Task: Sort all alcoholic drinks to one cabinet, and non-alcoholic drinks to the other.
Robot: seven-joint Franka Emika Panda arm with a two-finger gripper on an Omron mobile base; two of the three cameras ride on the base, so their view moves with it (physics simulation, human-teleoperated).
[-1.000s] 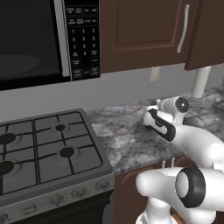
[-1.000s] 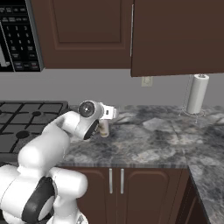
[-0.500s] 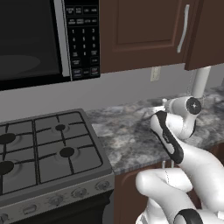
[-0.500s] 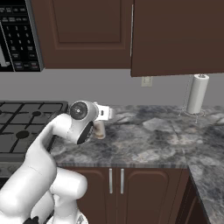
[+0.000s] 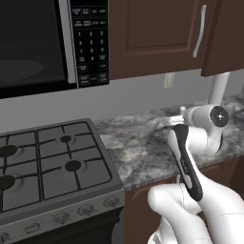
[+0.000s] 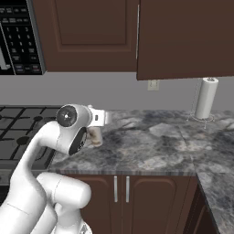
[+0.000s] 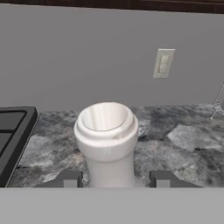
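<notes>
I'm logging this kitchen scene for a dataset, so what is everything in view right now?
microwave: one, black, on the wall above the stove
stove: one, dark grey, gas burners, left of the counter
counter: one, grey marble pattern, along the wall
wall cabinets: two doors, dark brown, above the counter
outlet: one, pale, on the grey wall
paper towel roll: one, white, upright at the back of the counter
low cabinets: two doors, dark brown, below the counter
pale bottle: one, white cap, between the hand's fingertips
arm: one, white with dark joints
hand: one, open around the pale bottle
</notes>
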